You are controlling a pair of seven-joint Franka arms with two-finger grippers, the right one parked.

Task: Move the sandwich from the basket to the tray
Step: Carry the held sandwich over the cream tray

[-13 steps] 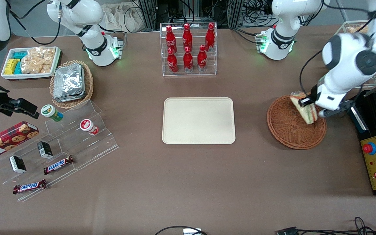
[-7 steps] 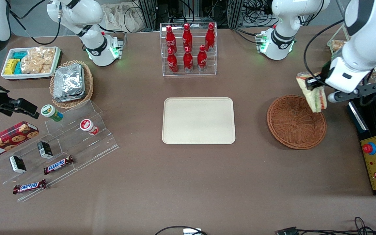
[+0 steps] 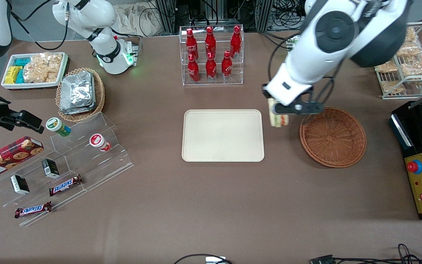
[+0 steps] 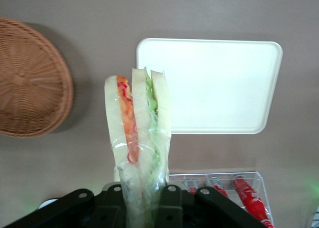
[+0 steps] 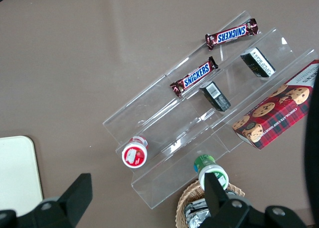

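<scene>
My gripper (image 3: 277,106) is shut on the clear-wrapped sandwich (image 3: 279,118), which hangs in the air over the bare table between the tray (image 3: 222,135) and the round wicker basket (image 3: 332,136). In the left wrist view the sandwich (image 4: 137,133) stands on end between the black fingers (image 4: 169,208), showing white bread with orange and green filling. The cream tray (image 4: 209,83) and the basket (image 4: 30,83) both lie below it, with nothing in either. My gripper (image 4: 140,210) grips the wedge's narrow end.
A clear rack of red cola bottles (image 3: 211,53) stands farther from the front camera than the tray. A wire rack of snack bags (image 3: 403,58) and a black appliance (image 3: 421,154) sit at the working arm's end. An oval basket of foil packets (image 3: 79,93) lies toward the parked arm's end.
My gripper has lifted the sandwich out of the basket and carried it sideways toward the tray. The basket now holds nothing.
</scene>
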